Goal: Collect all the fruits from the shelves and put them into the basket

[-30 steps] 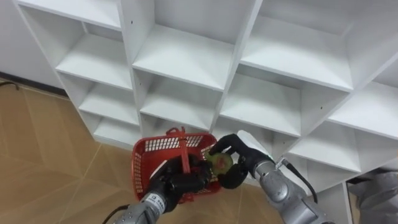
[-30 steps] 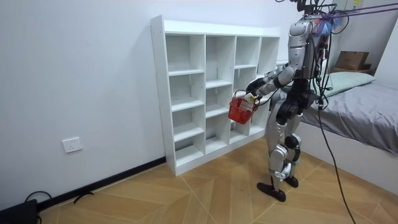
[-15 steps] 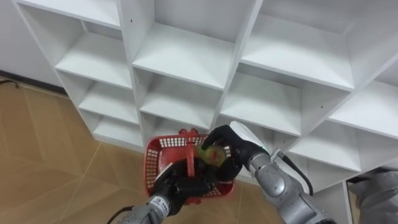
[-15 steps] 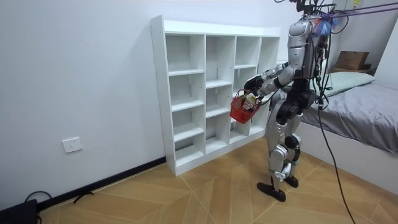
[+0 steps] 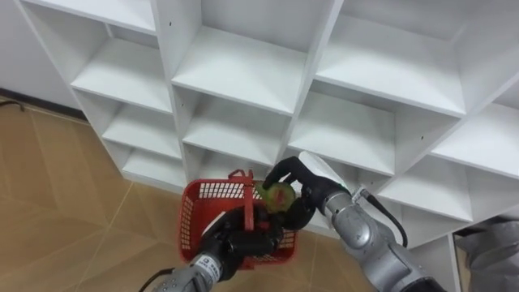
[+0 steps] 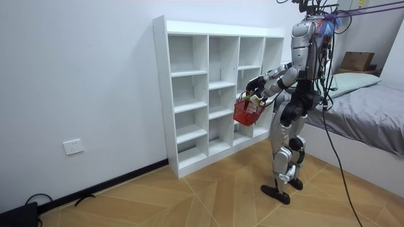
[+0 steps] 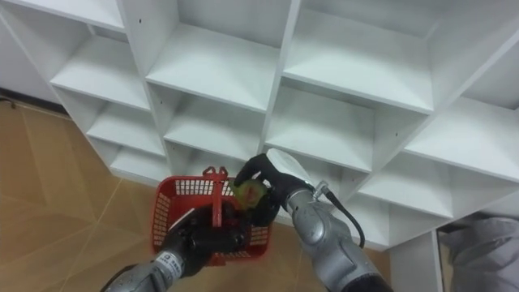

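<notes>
Over red basket | right hand grips fruit | left hand grips handle

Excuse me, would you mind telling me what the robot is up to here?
The humanoid stands at the white shelf unit, collecting fruit. Its left robot hand grips the handle of a red basket, held in front of the lower shelves. Its right robot hand holds a green and reddish fruit just above the basket's far side and has not yet let it go.
</notes>
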